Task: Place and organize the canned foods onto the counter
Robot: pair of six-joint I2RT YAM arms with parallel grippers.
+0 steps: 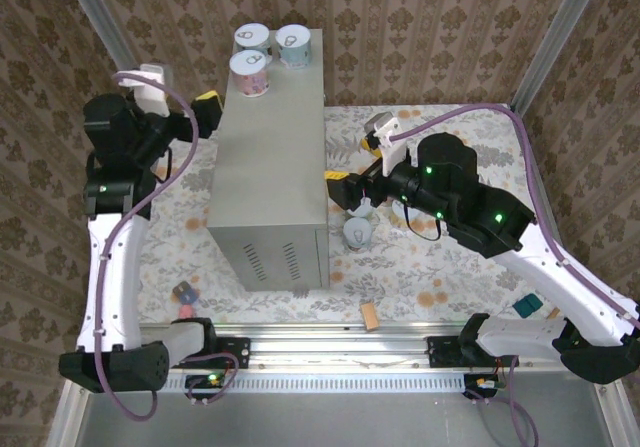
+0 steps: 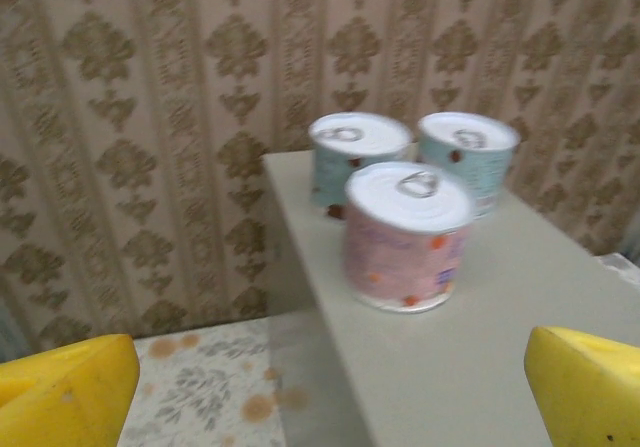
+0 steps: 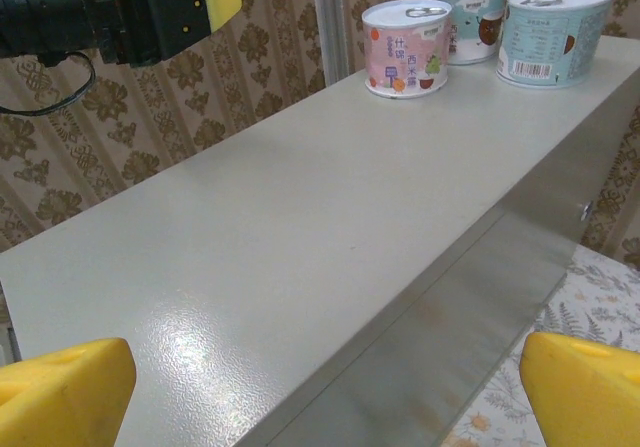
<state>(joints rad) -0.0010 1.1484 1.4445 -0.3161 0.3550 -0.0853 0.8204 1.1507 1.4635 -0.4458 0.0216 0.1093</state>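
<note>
Tinplate cans with smooth printed sides; I judge them stiff, a bit slick, some weight if full; not fragile, but they dent or roll if dropped. Best hold looks like across the side wall at mid-height, pads clear of the pull-tab lid.

Three are on the counter, at its far end: pink can in front, first blue can behind-left, second blue can behind-right; packed close, can't tell if touching. Fourth can stands upright on the flowered floor, just beside the counter's right wall.

Right gripper: jaws spread wide, nothing in them; it hangs at about counter-top height by the right edge, near the fourth can in the top view. Left gripper: jaws also wide, holding nothing; off the counter's left side, facing the three cans.

Other bits: small dark-and-pink thing near the left arm's base, maybe a can on its side; teal thing half hidden by the right arm; brown piece by the rail; all too small to call.

In the way: the counter wall crowds the fourth can, so little finger room on that side; probably set the fingers along the wall, not across. Purple cable loops over the right arm; watch for a snag. The bare near stretch of the counter top has room for the next can.
</note>
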